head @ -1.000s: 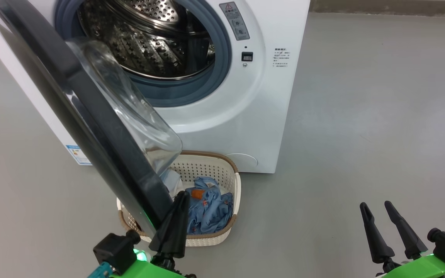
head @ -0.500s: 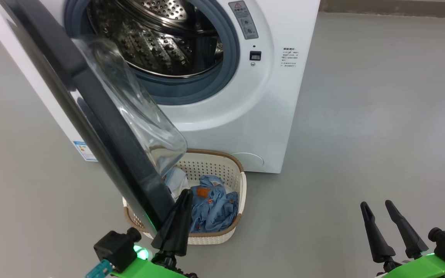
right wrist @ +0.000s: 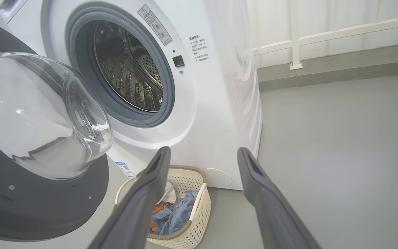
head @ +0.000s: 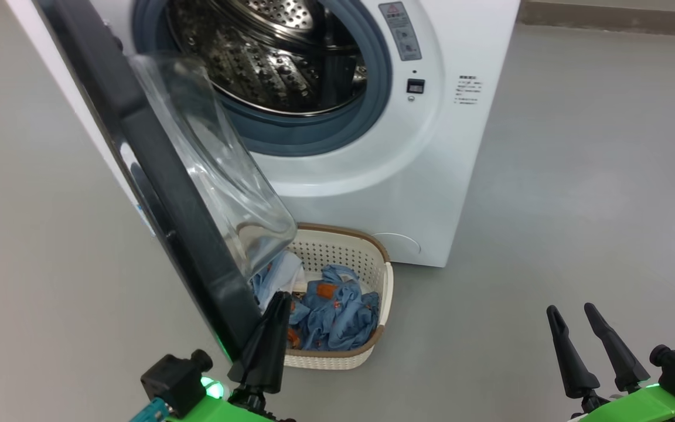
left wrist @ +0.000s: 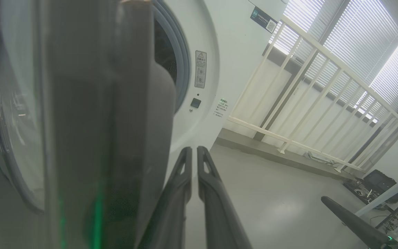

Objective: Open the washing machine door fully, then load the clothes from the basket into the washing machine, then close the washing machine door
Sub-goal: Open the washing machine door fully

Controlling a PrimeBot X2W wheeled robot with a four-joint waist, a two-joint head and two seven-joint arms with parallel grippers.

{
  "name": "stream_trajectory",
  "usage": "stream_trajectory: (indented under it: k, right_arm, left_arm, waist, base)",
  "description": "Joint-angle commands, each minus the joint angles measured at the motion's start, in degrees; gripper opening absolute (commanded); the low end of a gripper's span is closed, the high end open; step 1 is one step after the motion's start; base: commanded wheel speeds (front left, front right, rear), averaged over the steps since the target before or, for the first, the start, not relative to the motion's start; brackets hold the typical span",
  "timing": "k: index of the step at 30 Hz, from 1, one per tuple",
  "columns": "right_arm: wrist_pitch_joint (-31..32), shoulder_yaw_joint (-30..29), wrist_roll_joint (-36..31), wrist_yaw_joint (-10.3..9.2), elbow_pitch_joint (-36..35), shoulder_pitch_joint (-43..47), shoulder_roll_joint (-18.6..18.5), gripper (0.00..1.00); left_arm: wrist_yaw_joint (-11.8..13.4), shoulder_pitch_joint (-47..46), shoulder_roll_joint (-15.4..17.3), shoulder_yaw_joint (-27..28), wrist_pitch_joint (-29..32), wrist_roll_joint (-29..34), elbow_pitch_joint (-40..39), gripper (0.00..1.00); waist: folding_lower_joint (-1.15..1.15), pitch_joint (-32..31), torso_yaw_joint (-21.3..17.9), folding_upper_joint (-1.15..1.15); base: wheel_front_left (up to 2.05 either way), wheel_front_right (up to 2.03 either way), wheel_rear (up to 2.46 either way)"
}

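Washing machine door (head: 162,193) stands about half open, edge-on in the head view, its lower edge hanging over the left part of the basket (head: 385,287). The left end effector (head: 280,302), fingers pressed together, sits just beside the door's free edge on the inner, glass side; whether it touches is hard to tell. The right end effector (head: 570,310) hangs well apart, fingers spread and holding nothing.

The step in hand looks like swinging the door fully open. A steady sideways push along the hinge arc should work best, with contact on the rim rather than the glass bowl (head: 220,170).

That rim is glossy black and likely slippery; the bowl is clear and bulging. Behind it lie a grey rubber gasket (head: 314,132) and a perforated steel drum (head: 279,53). The basket is perforated cream plastic with a brown woven-look rim, holding soft, crumpled blue clothes (head: 337,310) on a smooth grey floor (head: 548,176).
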Motion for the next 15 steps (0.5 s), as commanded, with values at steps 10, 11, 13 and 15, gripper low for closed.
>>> stream_trajectory:
  k: [10, 11, 13, 15]
  right_arm:
    - [-0.71, 1.46, -0.78, 0.43, -1.35, -0.09, -1.62, 1.0]
    - [-0.71, 1.49, -0.78, 0.43, -1.35, -0.05, -1.64, 1.0]
    - [-0.71, 1.49, -0.77, 0.43, -1.37, 0.03, -1.66, 1.0]
    - [-0.71, 1.57, -0.77, 0.43, -1.39, 0.15, -1.71, 1.0]
  left_arm:
    - [2.44, 1.48, 3.01, 3.98, -0.12, -0.79, -2.46, 0.0]
    - [2.58, 1.72, 3.16, 4.1, -0.09, -0.86, -2.61, 0.0]
    - [2.88, 2.18, 3.48, 4.36, -0.01, -0.98, -2.89, 0.0]
    - [3.19, 2.61, 3.76, 4.64, 0.03, -1.1, -3.23, 0.0]
  waist:
    - [0.0, -1.31, 4.04, 0.0]
    - [0.0, -1.39, 4.43, 0.0]
    - [0.0, -1.57, 5.22, 0.0]
    - [0.0, -1.75, 6.0, 0.0]
  base:
    - [0.0, 0.0, 0.0]
    - [0.0, 0.0, 0.0]
    - [0.0, 0.0, 0.0]
    - [0.0, 0.0, 0.0]
